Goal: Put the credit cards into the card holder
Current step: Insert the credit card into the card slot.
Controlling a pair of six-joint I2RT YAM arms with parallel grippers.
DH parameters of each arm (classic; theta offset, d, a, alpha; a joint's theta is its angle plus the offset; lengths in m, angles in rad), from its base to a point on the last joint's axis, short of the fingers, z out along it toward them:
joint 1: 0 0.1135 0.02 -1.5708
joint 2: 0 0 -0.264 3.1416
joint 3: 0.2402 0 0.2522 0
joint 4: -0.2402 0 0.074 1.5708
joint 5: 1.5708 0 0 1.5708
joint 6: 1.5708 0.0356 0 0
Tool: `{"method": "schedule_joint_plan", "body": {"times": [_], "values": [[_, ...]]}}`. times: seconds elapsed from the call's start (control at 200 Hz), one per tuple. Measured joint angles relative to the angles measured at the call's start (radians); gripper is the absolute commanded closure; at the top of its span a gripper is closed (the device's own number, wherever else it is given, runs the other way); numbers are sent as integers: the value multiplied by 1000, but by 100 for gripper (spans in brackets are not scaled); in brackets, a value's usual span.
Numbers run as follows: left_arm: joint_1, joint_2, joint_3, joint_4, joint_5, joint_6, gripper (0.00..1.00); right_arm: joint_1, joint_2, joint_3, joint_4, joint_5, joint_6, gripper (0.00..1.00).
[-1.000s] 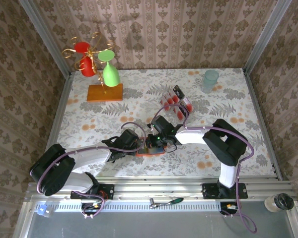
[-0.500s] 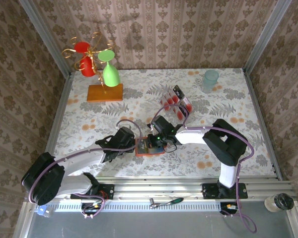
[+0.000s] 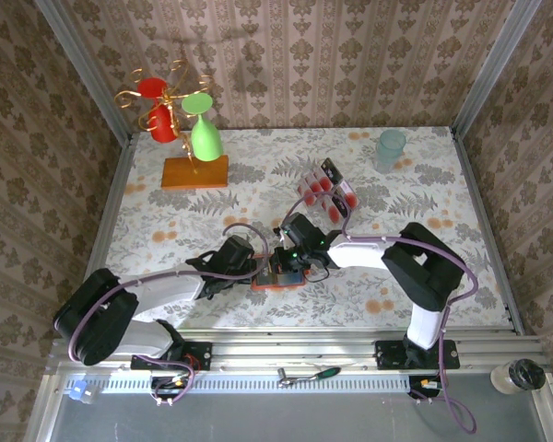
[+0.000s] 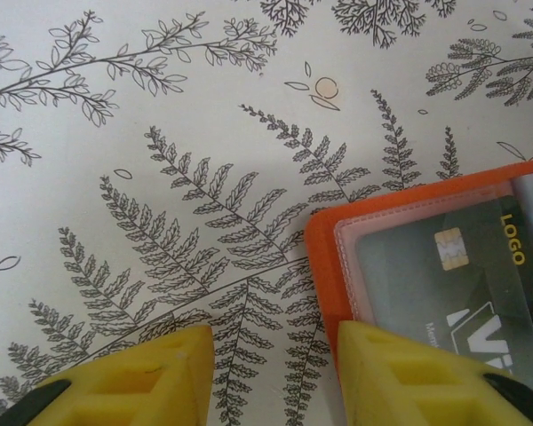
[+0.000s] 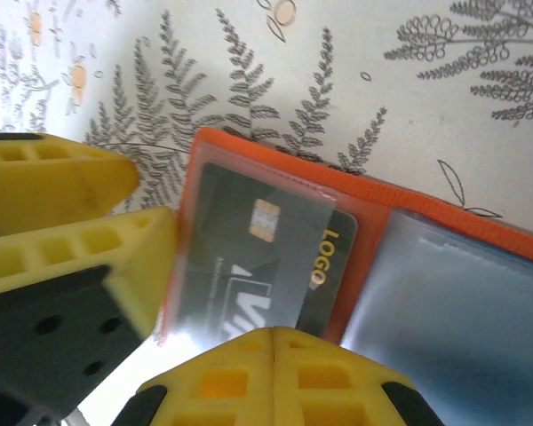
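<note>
Far off at the left back of the worktop [image 3: 424,221] stands an orange block [image 3: 195,173] with its gold wire stand, well out of the business. Closer in, the left gripper [image 4: 273,346] hangs low at the left end of the card holder [image 4: 322,266]. Its jaws stand partly apart with only fern-patterned cloth between them, so it grips nothing. One finger [image 4: 409,373] sits over the holder's orange left edge, by the look of it to pin it down, though I can't tell whether it presses. The card holder lies opened flat near the front middle of the worktop, between the two grippers, with its long axis running side to side. A black card [image 5: 258,257] sits square in the clear pocket [image 4: 345,275] of the left half, and most of it looks to be under the plastic. The right gripper [image 5: 275,342] comes at it from the other side with its jaws closed tight together. The tips are at the card's near edge, and whether they pinch that edge or only butt against it I cannot tell. My guess is this card is being nudged the last bit home, away from those tips and deeper into the pocket. Further right and back, well apart from the holder, the remaining credit cards [image 3: 327,193] lie in a loose fan. They are nearer the right arm's reach than the left's, so fetching the next one looks like that arm's job. A teal cup [image 3: 391,150] stands beyond them.
</note>
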Motion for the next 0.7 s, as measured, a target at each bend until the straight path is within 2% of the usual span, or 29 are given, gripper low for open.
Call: {"method": "schedule_joint_plan", "body": {"times": [0.355, 0.7], "values": [[0, 5, -15, 23, -5, 0, 59, 0, -36, -38, -11, 14, 0, 97], [0, 5, -16, 26, -5, 0, 58, 0, 16, -29, 0, -3, 0, 97]]}}
